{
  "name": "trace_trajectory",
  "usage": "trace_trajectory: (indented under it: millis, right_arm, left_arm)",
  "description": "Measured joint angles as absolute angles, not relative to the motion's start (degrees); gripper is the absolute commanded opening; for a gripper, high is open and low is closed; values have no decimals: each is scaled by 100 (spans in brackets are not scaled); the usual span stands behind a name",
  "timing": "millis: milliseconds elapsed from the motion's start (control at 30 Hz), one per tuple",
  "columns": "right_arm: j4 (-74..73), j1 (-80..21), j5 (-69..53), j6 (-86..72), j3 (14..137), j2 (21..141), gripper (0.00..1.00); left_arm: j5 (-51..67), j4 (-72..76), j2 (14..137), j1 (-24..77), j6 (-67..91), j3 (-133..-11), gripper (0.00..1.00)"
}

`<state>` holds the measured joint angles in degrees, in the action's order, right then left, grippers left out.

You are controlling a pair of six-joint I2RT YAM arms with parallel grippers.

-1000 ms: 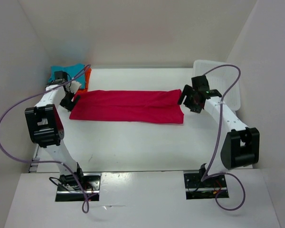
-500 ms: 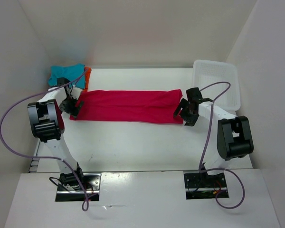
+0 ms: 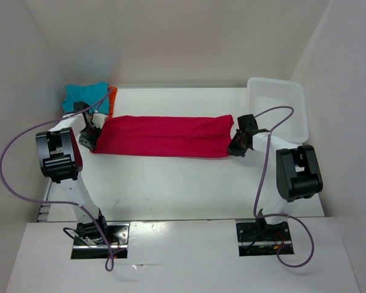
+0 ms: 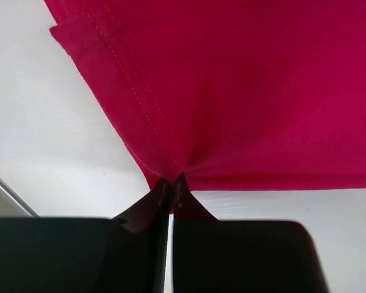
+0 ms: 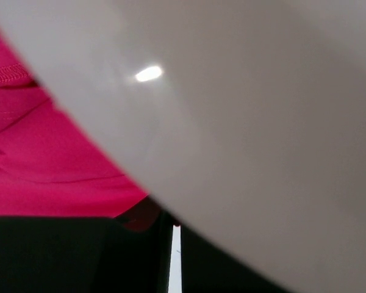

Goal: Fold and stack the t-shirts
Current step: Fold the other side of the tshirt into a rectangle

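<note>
Left wrist: left gripper jaws pinch the pink-red shirt edge, cloth fanning ahead; right gripper jaws pinch its opposite end.

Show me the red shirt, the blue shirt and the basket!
red shirt (image 3: pixel 165 135), top view, middle of the cloth
blue shirt (image 3: pixel 82 96), top view, middle of its top
basket (image 3: pixel 277 104), top view, bare floor

Pink-red shirt lying as long folded strip mid-frame; teal shirt sitting over orange shirt, upper left.
</note>
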<state>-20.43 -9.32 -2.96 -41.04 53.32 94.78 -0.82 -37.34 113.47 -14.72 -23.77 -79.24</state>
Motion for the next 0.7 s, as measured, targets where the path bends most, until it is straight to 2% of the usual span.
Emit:
trace_trajectory:
  millis: [167, 200, 267, 300, 333, 400, 467, 567, 700]
  right_arm:
    - [-2165, -886, -130, -4062, 5290, 9432, 2]
    - [-2224, -873, -73, -4060, 5286, 9417, 2]
    - [-2357, -851, 16, -4053, 5277, 9378, 2]
    - [-2412, -840, 54, -4040, 5262, 9351, 2]
    - [-2453, -834, 89, -4021, 5251, 9332, 2]
    - [-2563, -808, 196, -3988, 5249, 9308, 2]
    - [-2628, -779, 301, -3942, 5249, 9303, 2]
    - [-2703, -766, 421, -3922, 5249, 9297, 2]
    - [-2860, -762, 567, -3911, 5249, 9236, 2]
  left_arm:
    - [-78, -3623, 10855, -1466, -2641, -7247, 0]
    - [-126, -3701, 10687, -1459, -2727, -7024, 5]
    - [-353, -3872, 10315, -1398, -3011, -6517, 23]
    - [-510, -4062, 10138, -1361, -3159, -6274, 50]
    - [-672, -4252, 10007, -1328, -3328, -6080, 61]
    - [-958, -4694, 9832, -1264, -3535, -5911, 77]
    - [-1111, -4971, 9784, -1310, -3621, -6095, 86]
    - [-1120, -5081, 9786, -1398, -3562, -7063, 88]
    - [-1085, -4333, 9791, -1365, -3347, -8042, 90]
